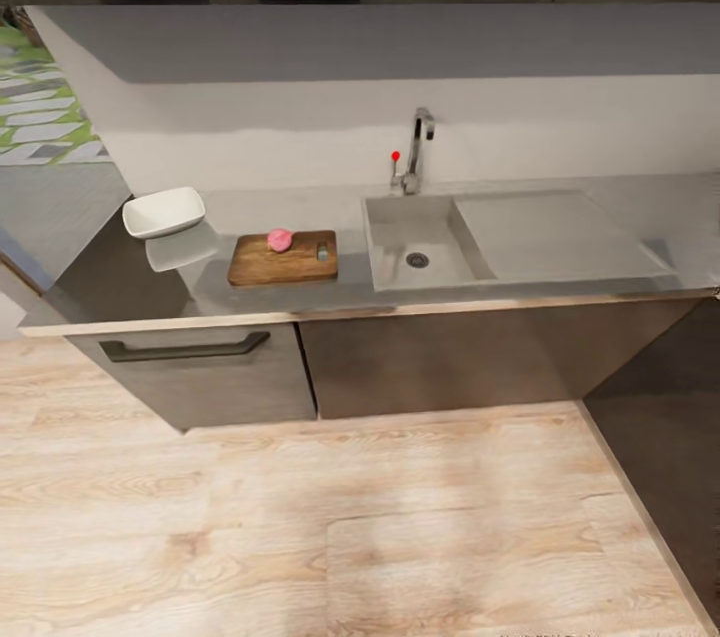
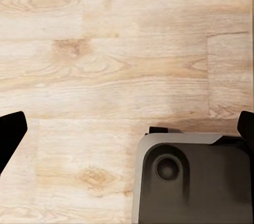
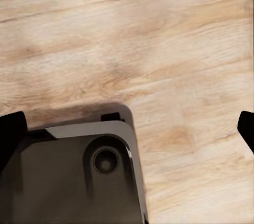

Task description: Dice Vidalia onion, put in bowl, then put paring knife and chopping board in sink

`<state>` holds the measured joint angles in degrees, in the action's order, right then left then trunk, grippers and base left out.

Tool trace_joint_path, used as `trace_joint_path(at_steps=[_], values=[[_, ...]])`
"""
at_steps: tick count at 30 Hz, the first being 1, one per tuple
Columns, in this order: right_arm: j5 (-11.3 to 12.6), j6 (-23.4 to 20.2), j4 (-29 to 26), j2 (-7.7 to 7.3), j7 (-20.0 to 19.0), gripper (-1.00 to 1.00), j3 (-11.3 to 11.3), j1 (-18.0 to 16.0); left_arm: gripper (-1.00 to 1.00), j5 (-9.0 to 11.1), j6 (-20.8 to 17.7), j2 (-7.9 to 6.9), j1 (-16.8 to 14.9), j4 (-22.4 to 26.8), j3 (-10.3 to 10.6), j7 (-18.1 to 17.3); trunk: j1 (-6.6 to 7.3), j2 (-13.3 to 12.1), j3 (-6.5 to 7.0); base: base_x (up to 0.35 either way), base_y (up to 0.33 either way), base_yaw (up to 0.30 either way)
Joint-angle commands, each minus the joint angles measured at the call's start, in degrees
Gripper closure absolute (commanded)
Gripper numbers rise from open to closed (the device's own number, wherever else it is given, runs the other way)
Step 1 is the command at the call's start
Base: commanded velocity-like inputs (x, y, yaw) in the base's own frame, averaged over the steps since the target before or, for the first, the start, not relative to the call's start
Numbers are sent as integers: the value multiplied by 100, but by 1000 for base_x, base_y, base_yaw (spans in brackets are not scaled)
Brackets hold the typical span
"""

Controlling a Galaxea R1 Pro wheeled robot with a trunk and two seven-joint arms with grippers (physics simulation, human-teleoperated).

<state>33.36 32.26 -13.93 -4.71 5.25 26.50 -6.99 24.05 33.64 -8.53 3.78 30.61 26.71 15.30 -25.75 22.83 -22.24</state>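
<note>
Nearest the camera is the pale wooden floor (image 1: 380, 517), and both wrist views look straight down on it past a dark grey corner of the robot's base (image 2: 196, 182). The left claw (image 2: 127, 129) and the right claw (image 3: 127, 123) each show 2 dark fingertips at opposite edges of their pictures, wide apart with nothing between them. Everything for the task lies well ahead of both claws, up on the grey bench (image 1: 600, 192). The pink-red onion (image 1: 280, 239) already sits on the chopping board (image 1: 270, 267), toward the board's far edge, not in the sink (image 1: 395, 252), whose basin looks bare around the drain. A small bluish patch (image 1: 323, 252) lies near the board's sink-side end; it is the board's handle hole, with the bench showing through. The white bowl (image 1: 163, 211) stands beyond the board on the side away from the sink, near the bench corner. The onion is round, firm and smooth, so it will likely roll or slip; a grip across its widest part should hold best. A paring knife is light and wants pinching by the handle, and the stiff board by an edge. The tap (image 1: 415, 152) with its red knob stands behind the basin, clear of the board.
</note>
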Motion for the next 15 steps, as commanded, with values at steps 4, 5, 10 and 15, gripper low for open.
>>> trace_joint_path(at_steps=[4,5,10,15], values=[[4,9,-5,-3,55,-100,48,-2,-100,30,11,-9,0,1,51,52,-3,9,22,0,0,-197],[4,9,-5,-3,55,-100,48,-3,-100,30,11,-7,0,0,52,52,-3,9,29,0,0,-197],[4,9,-5,-3,55,-100,48,-1,-100,30,11,21,0,-7,54,52,-3,9,66,0,0,-197],[4,9,-5,-3,55,-100,45,-3,-100,30,11,33,0,-39,54,52,-3,9,102,0,0,-197]])
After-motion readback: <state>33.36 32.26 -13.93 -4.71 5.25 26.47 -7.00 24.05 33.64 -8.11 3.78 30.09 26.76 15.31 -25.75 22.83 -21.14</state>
